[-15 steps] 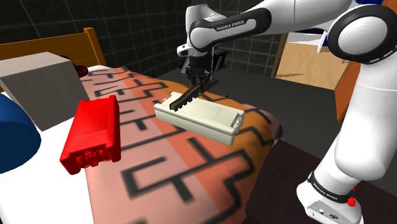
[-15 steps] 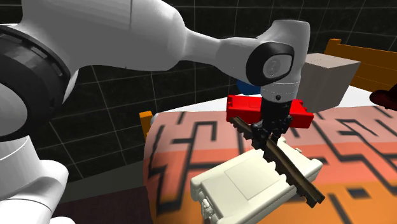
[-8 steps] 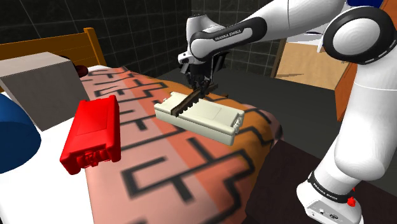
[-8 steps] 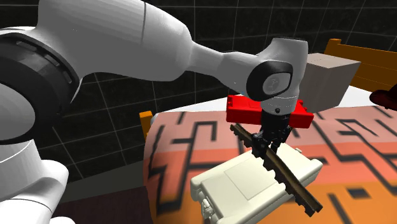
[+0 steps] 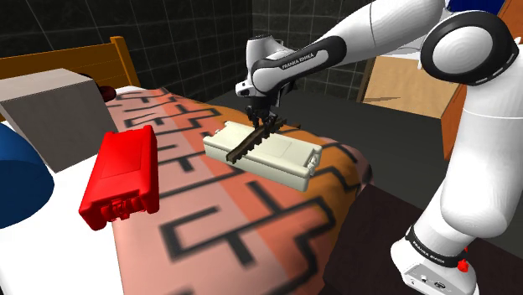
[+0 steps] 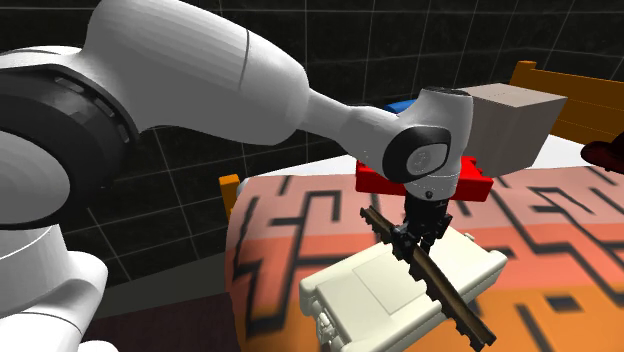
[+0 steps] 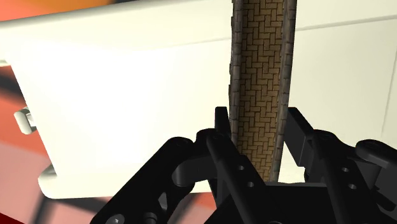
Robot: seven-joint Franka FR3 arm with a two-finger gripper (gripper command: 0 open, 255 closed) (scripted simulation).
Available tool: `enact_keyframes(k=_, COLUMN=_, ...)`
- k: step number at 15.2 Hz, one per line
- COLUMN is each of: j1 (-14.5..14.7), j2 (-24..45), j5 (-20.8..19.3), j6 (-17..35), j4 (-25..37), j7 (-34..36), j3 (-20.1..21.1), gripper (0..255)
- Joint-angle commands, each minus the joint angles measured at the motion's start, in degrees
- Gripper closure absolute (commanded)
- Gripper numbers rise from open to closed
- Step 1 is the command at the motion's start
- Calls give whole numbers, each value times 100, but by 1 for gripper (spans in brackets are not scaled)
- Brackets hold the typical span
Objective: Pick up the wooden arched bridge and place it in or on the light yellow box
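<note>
Shoulder view: gripper clamped on the brown arched bridge, low across the cream box on the patterned bed; contact unclear. Second exterior view: bridge overhangs the box's front edge. Wrist view: fingers pinch the deck's sides. Advice: centre it, lower flat, then release gently.

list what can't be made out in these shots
- Wrist view: the bridge runs out of frame at one end, and the gripper clasping it hides the other.
- Wrist view: the bridge covers the cream box beneath it, so contact between them is unclear.
- Shoulder view: the blue object is cut by the left edge.
- Second exterior view: the dark red thing is cut by the right edge.
</note>
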Motion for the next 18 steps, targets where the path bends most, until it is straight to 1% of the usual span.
enact_keyframes(k=1, j1=2, j2=60, j5=-20, j6=167, j4=-101, j7=22, j3=-5, gripper=255)
enact_keyframes(k=9, j1=2, j2=60, j5=-19, j6=167, j4=-101, j7=22, j3=-5, gripper=255)
enact_keyframes(k=10, j1=1, j2=59, j5=-19, j6=168, j4=-104, j7=20, j3=-6, gripper=0)
enact_keyframes(k=15, j1=2, j2=60, j5=-19, j6=167, j4=-101, j7=22, j3=-5, gripper=0)
enact_keyframes(k=18, j1=14, j2=-132, j5=36, j6=-344, j4=220, j7=-15, j3=20, gripper=0)
